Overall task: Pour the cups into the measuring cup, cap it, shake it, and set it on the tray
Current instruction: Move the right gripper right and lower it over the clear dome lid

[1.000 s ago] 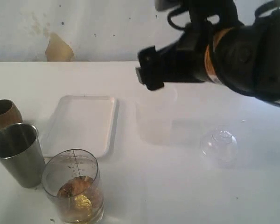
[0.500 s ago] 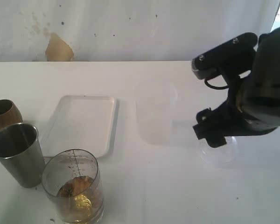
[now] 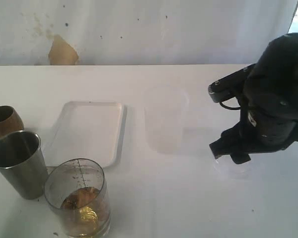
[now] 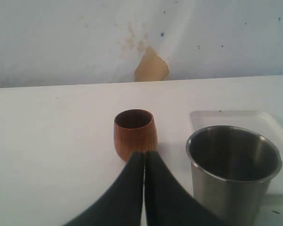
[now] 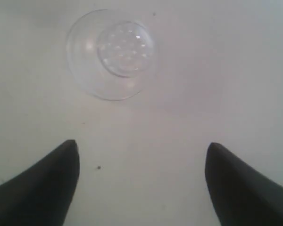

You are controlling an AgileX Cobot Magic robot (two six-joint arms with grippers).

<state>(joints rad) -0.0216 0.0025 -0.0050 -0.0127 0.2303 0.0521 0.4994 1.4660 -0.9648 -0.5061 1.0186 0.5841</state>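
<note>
The measuring cup (image 3: 79, 198) stands at the front left with amber liquid and bits in its bottom. Beside it are the steel tumbler (image 3: 19, 162) and the brown cup (image 3: 4, 121); the white tray (image 3: 89, 131) lies behind them. My left gripper (image 4: 144, 153) is shut on nothing, its tips just short of the brown cup (image 4: 135, 134), with the steel tumbler (image 4: 233, 174) beside it. My right gripper (image 5: 141, 146) is open above the table. A clear domed lid (image 5: 112, 54) lies just beyond its fingertips. In the exterior view the right arm (image 3: 268, 114) covers most of the lid (image 3: 233, 169).
A frosted whitish beaker (image 3: 164, 119) stands mid-table between the tray and the right arm. A corner of the tray (image 4: 236, 117) shows behind the tumbler in the left wrist view. The wall (image 3: 139, 29) with a tan patch (image 3: 62, 52) runs along the table's far edge.
The right arm has swung from above the frosted beaker to the right and down, and now hangs over the domed lid. The cups, measuring cup and tray have not moved.
</note>
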